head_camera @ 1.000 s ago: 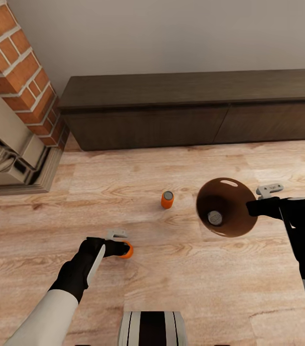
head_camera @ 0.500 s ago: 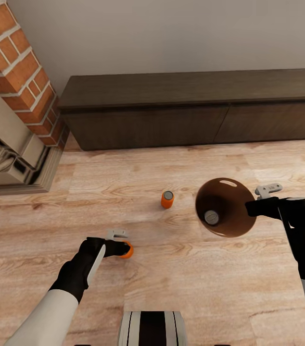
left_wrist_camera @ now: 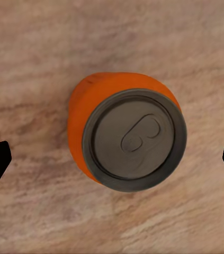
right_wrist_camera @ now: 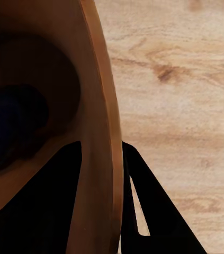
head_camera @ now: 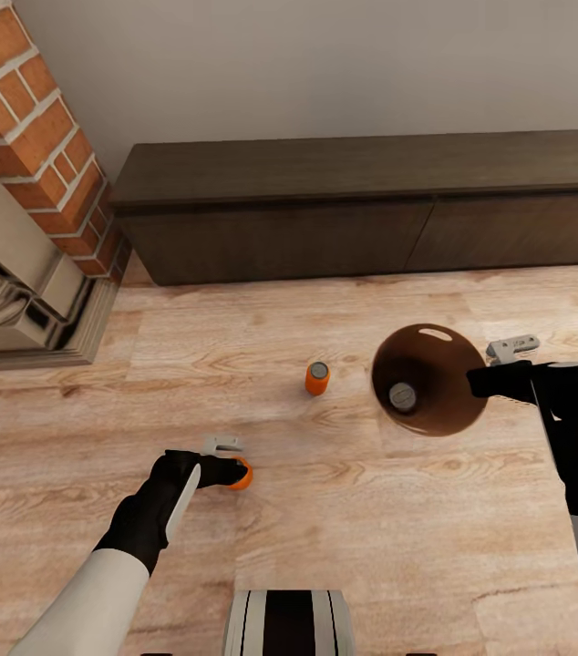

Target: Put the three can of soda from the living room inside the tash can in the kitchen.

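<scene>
One orange can of soda (head_camera: 242,475) (left_wrist_camera: 126,138) stands on the pale wood floor, and my left gripper (head_camera: 231,462) (left_wrist_camera: 112,159) hovers just above it, open, with a fingertip far out on either side. A second orange can (head_camera: 316,378) stands further out on the floor, apart from both arms. My right gripper (head_camera: 496,364) (right_wrist_camera: 104,177) is shut on the rim of the tash can (head_camera: 428,380) (right_wrist_camera: 98,121), held above the floor and tilted toward me. Inside it lies a blue can (right_wrist_camera: 11,127), its grey top (head_camera: 403,396) showing.
A long dark low cabinet (head_camera: 362,205) runs along the back wall. A red-brick fireplace (head_camera: 29,137) with a stone hearth stands at the left. Wood floor (head_camera: 371,547) spreads between me and the cabinet. My own base (head_camera: 289,624) shows at the bottom edge.
My right gripper has carried the tash can slightly farther away from me, and the blue can inside has moved along with it. The left arm and both orange cans have not moved.
</scene>
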You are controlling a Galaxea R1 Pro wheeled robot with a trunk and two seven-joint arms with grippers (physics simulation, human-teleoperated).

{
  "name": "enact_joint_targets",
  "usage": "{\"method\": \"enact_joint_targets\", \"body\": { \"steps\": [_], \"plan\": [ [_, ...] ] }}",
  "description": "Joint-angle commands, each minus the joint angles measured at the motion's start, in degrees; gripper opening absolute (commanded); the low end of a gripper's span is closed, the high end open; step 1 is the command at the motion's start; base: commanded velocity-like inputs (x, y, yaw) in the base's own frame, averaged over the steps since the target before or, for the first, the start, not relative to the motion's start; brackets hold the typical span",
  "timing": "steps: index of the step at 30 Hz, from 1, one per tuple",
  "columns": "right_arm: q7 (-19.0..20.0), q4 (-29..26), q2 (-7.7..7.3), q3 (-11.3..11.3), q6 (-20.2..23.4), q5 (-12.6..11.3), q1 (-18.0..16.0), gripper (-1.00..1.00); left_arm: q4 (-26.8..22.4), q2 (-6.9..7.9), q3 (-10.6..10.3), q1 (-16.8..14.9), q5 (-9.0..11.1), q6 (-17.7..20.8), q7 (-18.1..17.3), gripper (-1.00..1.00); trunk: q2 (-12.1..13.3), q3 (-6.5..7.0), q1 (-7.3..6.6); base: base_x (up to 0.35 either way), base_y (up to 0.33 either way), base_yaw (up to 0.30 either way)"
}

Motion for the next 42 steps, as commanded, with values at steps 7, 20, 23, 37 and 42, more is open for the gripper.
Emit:
{"method": "enact_joint_targets", "body": {
  "steps": [7,20,23,37,42],
  "plan": [
    [0.2,0.2,-0.51,-0.1,0.3,-1.0,-3.6,-1.00,0.0,-0.05,0.0,0.0,0.0,0.0,0.0,1.00,0.0,0.00,0.00,0.000,0.000,0.000],
    [0.8,0.3,-0.67,-0.1,0.3,-1.0,-6.2,-1.00,0.0,-0.06,-0.1,0.0,-0.1,-0.2,0.0,1.00,0.0,0.00,0.00,0.000,0.000,0.000],
    [0.9,0.2,-0.63,-0.1,0.3,-1.0,-6.3,-1.00,0.0,-0.06,-0.1,0.0,-0.1,-0.2,0.0,1.00,0.0,0.00,0.00,0.000,0.000,0.000],
    [1.0,0.1,-0.58,-0.1,0.3,-1.1,-6.3,-1.00,0.1,-0.11,-0.1,0.0,-0.1,-0.2,-0.1,1.00,0.0,-0.55,0.00,0.000,0.000,0.000],
    [1.0,0.1,-0.51,0.1,0.3,-1.2,-6.2,-1.00,0.1,-0.07,-0.5,0.0,-0.2,-0.2,-0.2,1.00,0.0,-0.94,0.00,0.051,0.000,0.000]
  ]
}}
